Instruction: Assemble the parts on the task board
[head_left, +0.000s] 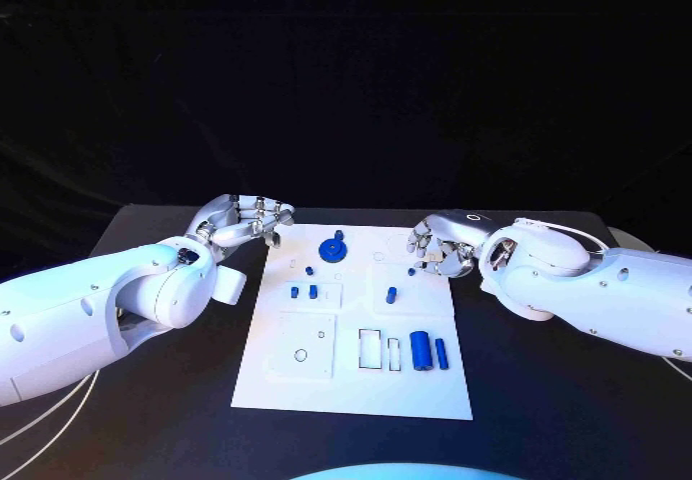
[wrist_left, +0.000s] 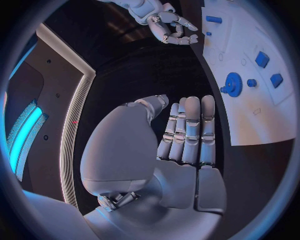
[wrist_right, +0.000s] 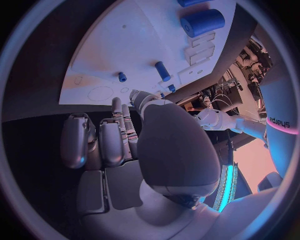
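The white task board (head_left: 353, 375) lies mid-table. A blue gear (head_left: 333, 248) stands near its far edge, with small blue pegs (head_left: 303, 292) and another peg (head_left: 391, 295) nearer. A thick blue cylinder (head_left: 420, 350) and a thin one (head_left: 440, 352) lie at the right. My left hand (head_left: 248, 220) hovers off the board's far left corner, fingers extended side by side, palm bare (wrist_left: 181, 135). My right hand (head_left: 440, 245) hangs over the far right edge, fingers loosely curled, holding nothing (wrist_right: 125, 145). The gear (wrist_left: 233, 83) and the thick cylinder (wrist_right: 202, 22) also show from the wrists.
Black table (head_left: 562, 400) surrounds the board on every side. Empty rectangular slots (head_left: 372, 348) and a round recess (head_left: 300, 355) mark the board's near half. A cable (head_left: 43, 420) trails under my left arm.
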